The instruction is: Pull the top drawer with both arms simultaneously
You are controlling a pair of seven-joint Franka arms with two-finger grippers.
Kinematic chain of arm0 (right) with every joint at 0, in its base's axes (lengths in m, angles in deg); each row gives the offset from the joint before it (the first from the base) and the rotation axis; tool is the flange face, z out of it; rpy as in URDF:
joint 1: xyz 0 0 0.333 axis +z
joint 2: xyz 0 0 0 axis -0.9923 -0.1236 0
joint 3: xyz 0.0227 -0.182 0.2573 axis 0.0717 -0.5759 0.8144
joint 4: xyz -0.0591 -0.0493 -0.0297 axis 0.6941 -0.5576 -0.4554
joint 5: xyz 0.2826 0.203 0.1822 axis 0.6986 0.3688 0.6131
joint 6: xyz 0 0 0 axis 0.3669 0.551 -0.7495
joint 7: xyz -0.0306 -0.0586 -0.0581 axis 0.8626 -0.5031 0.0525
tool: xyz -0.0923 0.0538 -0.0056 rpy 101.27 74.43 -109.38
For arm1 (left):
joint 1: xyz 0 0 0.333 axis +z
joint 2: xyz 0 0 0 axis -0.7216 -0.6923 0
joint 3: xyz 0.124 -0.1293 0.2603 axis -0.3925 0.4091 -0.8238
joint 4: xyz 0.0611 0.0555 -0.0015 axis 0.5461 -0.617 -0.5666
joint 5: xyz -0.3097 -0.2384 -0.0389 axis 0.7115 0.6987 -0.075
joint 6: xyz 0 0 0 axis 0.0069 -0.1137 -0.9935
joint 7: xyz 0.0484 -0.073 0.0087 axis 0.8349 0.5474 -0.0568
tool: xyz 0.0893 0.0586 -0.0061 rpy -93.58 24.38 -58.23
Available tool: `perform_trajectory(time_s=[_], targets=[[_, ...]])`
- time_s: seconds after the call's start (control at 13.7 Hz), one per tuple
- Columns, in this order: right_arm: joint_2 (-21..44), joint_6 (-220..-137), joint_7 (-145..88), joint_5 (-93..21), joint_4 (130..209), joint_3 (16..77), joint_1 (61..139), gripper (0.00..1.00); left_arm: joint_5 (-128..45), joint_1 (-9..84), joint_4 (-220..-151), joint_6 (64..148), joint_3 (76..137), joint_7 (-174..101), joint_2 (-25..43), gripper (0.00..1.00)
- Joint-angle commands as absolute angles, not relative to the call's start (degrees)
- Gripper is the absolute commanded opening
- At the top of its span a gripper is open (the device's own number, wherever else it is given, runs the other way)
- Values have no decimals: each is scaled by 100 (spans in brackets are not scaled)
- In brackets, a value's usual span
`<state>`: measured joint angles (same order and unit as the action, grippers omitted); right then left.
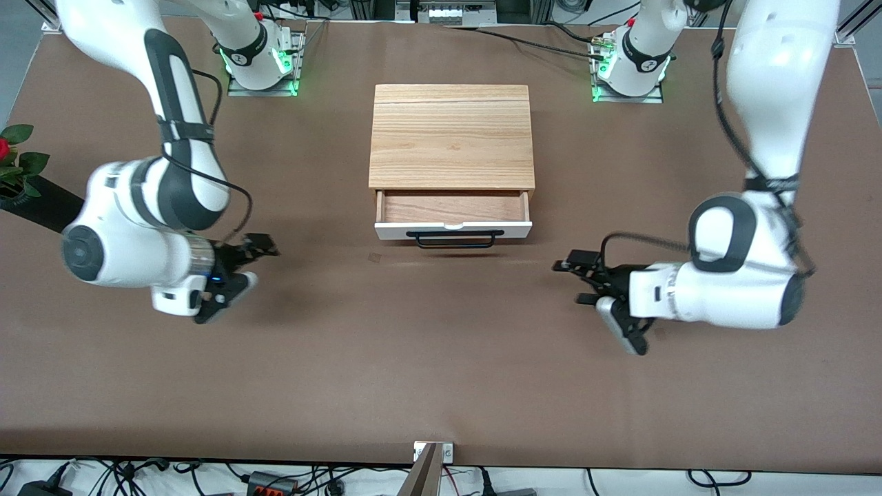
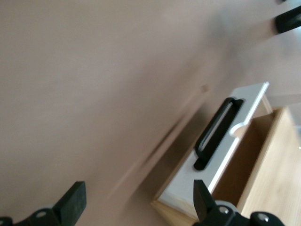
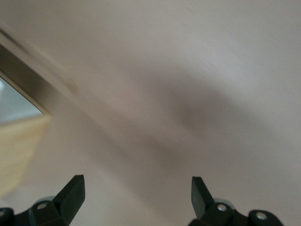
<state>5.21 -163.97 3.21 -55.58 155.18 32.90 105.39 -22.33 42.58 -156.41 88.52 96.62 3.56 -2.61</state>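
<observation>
Brown table [image 1: 441, 386] carries a wooden box [image 1: 451, 134] at centre; its top drawer [image 1: 453, 210] stands partly open, handle [image 1: 455, 238] untouched. Left gripper [image 1: 598, 289], fingers wide, hovers at the drawer's four o'clock — right gripper [image 1: 238, 275], also spread, at eight. Likely released; pulling farther calls for regrasping the bar. Only the left wrist view shows the handle [image 2: 217, 133] close.
</observation>
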Motion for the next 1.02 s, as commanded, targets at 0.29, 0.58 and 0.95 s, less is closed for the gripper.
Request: perform_trajectory(time_s=[0.29, 0.58, 0.95], targets=[[876, -13647, -846, -7286, 13976, 2938, 10584, 100, -3715, 4267, -15867, 8175, 9444, -1150, 1167, 100], [1043, -13212, -1394, -7295, 13816, 2691, 10558, 100, -4639, 4250, -15797, 7427, 9488, -2893, 1502, 100], [1104, -13309, -1376, -7243, 13657, 2586, 10444, 100, -4938, 4180, -16535, 7575, 9549, -3992, 2099, 100]])
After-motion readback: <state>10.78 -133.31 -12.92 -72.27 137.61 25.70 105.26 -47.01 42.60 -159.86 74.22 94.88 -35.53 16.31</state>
